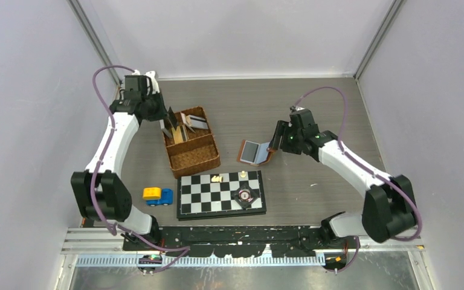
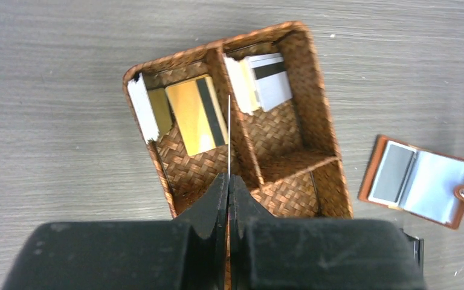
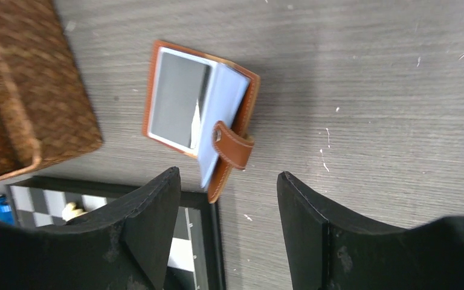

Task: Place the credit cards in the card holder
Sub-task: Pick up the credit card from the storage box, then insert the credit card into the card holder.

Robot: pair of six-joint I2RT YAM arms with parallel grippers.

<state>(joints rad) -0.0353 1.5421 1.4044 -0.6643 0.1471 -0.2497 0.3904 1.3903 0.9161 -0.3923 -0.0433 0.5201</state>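
Observation:
The card holder (image 1: 254, 152) lies open on the table right of the basket, tan leather with a pale inside and a snap strap (image 3: 232, 145). It also shows in the left wrist view (image 2: 420, 181). My left gripper (image 2: 228, 178) is shut on a thin black card (image 2: 228, 133), seen edge-on, above the basket (image 2: 314, 90). More cards stand in the basket: a gold striped one (image 2: 196, 115), a white striped one (image 2: 269, 81) and a white one (image 2: 142, 109). My right gripper (image 3: 228, 172) is open and empty, just beside the holder's strap side (image 1: 272, 145).
The wicker basket (image 1: 196, 158) has compartments and stands left of centre. A chessboard (image 1: 220, 193) with a few pieces lies in front of it, its corner close under my right gripper (image 3: 199, 241). A yellow-and-blue toy truck (image 1: 157, 196) sits left of the board.

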